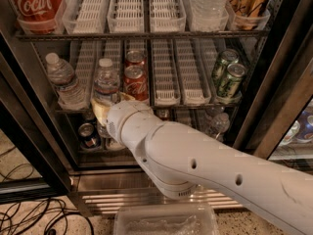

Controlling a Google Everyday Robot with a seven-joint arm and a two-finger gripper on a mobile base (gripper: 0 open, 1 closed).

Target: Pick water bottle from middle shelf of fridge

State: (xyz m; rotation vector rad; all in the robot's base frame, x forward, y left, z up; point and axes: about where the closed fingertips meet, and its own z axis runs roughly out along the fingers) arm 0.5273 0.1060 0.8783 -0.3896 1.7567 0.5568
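Observation:
The fridge [274,87] stands open, with its middle shelf [166,72] of white lane trays on a wire rack. Two small clear water bottles with white caps are at the shelf's left: one standing at the far left [62,81], one [106,80] held up in my gripper next to two red cans [135,80]. My gripper [101,110] is at the shelf's front edge, around the middle of the second bottle, mostly hidden behind my white wrist [128,124]. It holds the bottle.
Green cans [227,77] stand at the shelf's right. The top shelf holds a red cola can [34,4] and a wide ribbed clear bottle [208,1]. The lower shelf holds a dark can [89,133] and a bottle [217,124]. Cables [29,217] lie on the floor and a clear bin [166,219] is below.

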